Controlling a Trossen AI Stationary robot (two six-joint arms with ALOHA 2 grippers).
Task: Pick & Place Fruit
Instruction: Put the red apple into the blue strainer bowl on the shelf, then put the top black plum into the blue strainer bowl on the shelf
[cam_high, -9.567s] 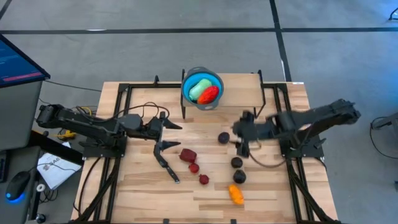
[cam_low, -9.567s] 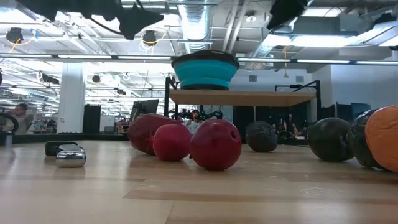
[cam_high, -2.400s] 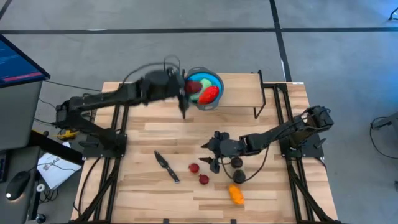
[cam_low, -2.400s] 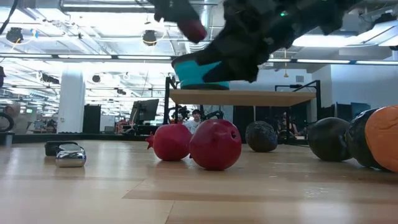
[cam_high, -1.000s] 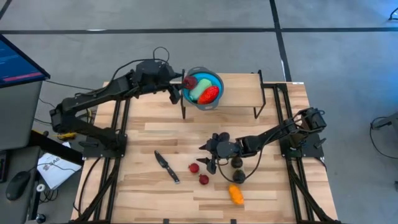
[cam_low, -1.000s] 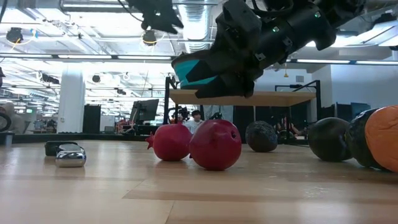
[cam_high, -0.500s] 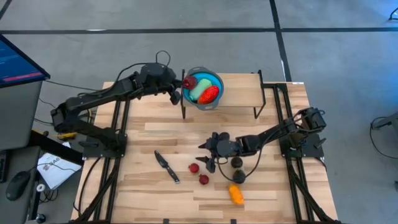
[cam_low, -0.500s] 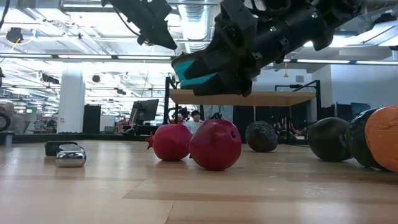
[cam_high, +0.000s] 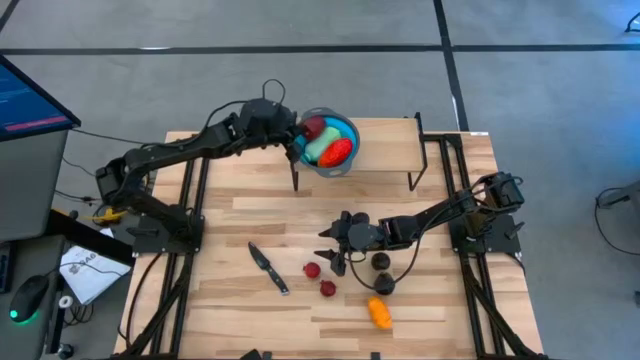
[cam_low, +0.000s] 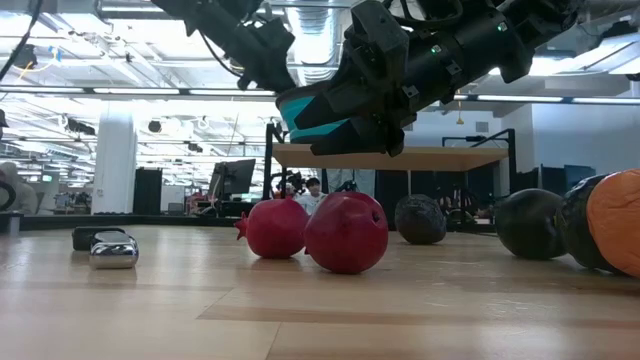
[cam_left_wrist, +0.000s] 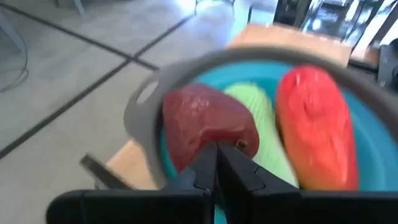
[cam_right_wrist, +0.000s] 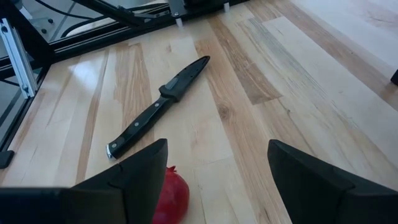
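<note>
A teal bowl stands on the raised wooden shelf at the far edge. In it lie a dark red fruit, a pale green one and a red-orange one. My left gripper is shut at the bowl's left rim, its tips pointing at the dark red fruit. My right gripper hangs open over mid-table, just above a tiny red fruit. A second tiny red fruit, three dark purple ones and an orange one rest on the table. My left gripper's shut fingertips stand right before the dark red fruit's near side, coming level over the bowl's rim from the table's left. Whether they touch the fruit I cannot tell.
A black-handled knife lies flat left of the tiny red fruits, also in the right wrist view. The shelf's dark legs stand near the far middle. Bare wood stretches along the near left of the table.
My left gripper has shut and moved toward the table's far side, up to the bowl's rim. The dark red fruit, earlier at the bowl's left rim, now lies farther inside the bowl. My right gripper has moved toward the table's left and come lower.
</note>
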